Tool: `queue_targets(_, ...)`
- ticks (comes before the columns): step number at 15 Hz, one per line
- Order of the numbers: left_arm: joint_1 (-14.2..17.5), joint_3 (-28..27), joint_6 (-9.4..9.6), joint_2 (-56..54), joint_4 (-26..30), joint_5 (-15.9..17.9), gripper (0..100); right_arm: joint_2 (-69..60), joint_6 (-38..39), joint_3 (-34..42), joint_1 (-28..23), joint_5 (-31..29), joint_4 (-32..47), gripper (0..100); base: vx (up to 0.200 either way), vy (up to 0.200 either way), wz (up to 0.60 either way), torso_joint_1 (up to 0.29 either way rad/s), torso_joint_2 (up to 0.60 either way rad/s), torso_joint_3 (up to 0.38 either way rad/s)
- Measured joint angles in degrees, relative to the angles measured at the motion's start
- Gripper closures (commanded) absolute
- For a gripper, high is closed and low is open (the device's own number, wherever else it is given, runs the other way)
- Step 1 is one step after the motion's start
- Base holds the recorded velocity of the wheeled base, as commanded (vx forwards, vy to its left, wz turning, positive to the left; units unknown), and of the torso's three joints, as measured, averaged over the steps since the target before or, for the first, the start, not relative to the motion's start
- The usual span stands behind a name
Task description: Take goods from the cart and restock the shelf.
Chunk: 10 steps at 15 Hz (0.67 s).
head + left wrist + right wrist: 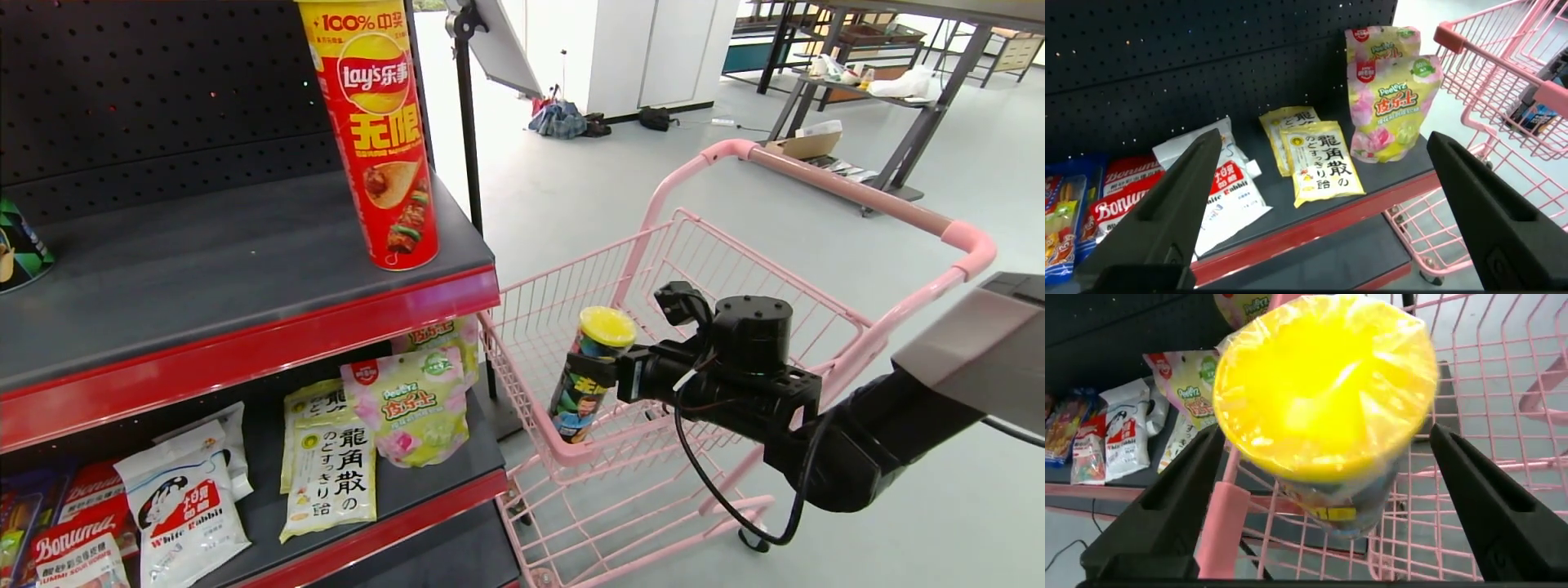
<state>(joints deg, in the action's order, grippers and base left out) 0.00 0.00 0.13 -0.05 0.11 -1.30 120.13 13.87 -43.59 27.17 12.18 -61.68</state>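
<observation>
Right up against the right wrist camera is the yellow lid [1323, 384] of a can, wrapped in clear film. The right gripper [1324, 434] has its jaws spread wide and not yet clamped on the can, one black finger [1167, 506] on either side of the body just below the lid.

From the head camera I see the same scene side-on: the right gripper [600, 377] has its open jaws around the can's upper part, inside the pink cart [816, 175], at the basket corner next to the shelf [245, 335]. The can's long axis is close to upright but tipped. Its lid is on top and leans toward my right, and its base swings toward the shelf side, down by the basket's rim. Whether the base touches the wire floor, I cannot tell.

On my left side the left gripper [1323, 137] has its jaws wide apart with nothing between them. It hangs in front of the lower shelf level, looking at flat snack bags [1319, 159] lying there, with the cart's corner [1470, 49] beside them.

Up on the top level, a tall red can [380, 131] stands upright near the front edge, at the end nearest the cart.
</observation>
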Motion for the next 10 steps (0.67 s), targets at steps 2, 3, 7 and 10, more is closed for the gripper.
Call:
queue_targets(2,0.0,0.0,0.02,0.0,0.0,0.0,0,1.0,0.0,-1.2,0.2,-0.1,0.0,0,0.000,0.000,0.00,0.000,0.00,0.000)
queue_targets(3,0.0,0.0,0.07,0.0,0.0,0.0,0,1.6,0.0,-1.8,0.4,-0.5,0.0,0,0.000,0.000,0.00,0.000,0.00,0.000)
queue_targets(7,0.0,0.0,0.11,0.0,0.0,0.0,0,4.9,0.3,-5.7,1.0,-2.0,-0.1,100,0.000,0.000,0.00,0.000,0.00,0.000)
queue_targets(10,0.0,0.0,0.27,0.0,0.0,0.0,0,6.4,0.7,-6.9,1.4,-2.5,-0.2,100,0.000,0.000,0.00,0.000,0.00,0.000)
